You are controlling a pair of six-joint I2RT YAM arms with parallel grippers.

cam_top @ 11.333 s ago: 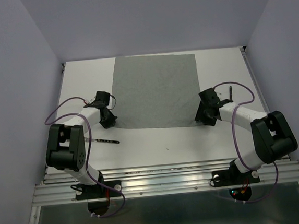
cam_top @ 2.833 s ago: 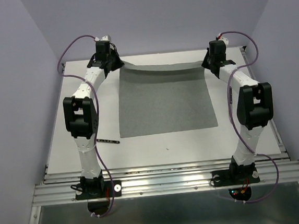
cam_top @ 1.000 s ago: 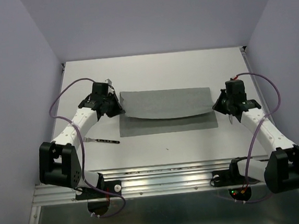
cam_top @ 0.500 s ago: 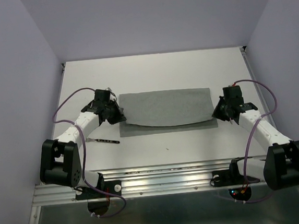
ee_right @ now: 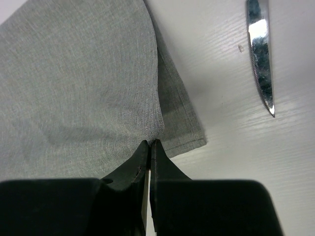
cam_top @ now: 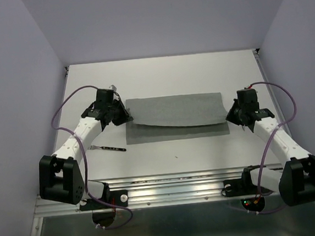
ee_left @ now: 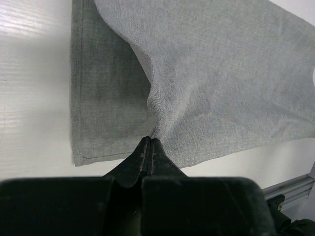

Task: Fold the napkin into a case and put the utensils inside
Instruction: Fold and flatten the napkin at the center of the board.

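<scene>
The grey napkin (cam_top: 173, 112) lies mid-table, folded over itself, its upper layer sagging a little short of the lower layer's front strip (cam_top: 148, 136). My left gripper (cam_top: 125, 118) is shut on the upper layer's left corner; in the left wrist view its tips (ee_left: 150, 140) pinch the napkin (ee_left: 221, 73) above the lower layer (ee_left: 103, 108). My right gripper (cam_top: 228, 117) is shut on the right corner, its tips (ee_right: 150, 143) pinching the napkin (ee_right: 74, 73). One utensil (cam_top: 109, 148) lies left of the napkin's front. A knife blade (ee_right: 261, 59) lies on the table right of the napkin.
The white table (cam_top: 170, 75) is walled by lilac panels at the back and sides. A metal rail (cam_top: 180, 190) with both arm bases runs along the near edge. Purple cables loop off each arm.
Over the last second both grippers carried the napkin's held edge toward the front edge, then eased it back a little. Both grips stayed shut.
</scene>
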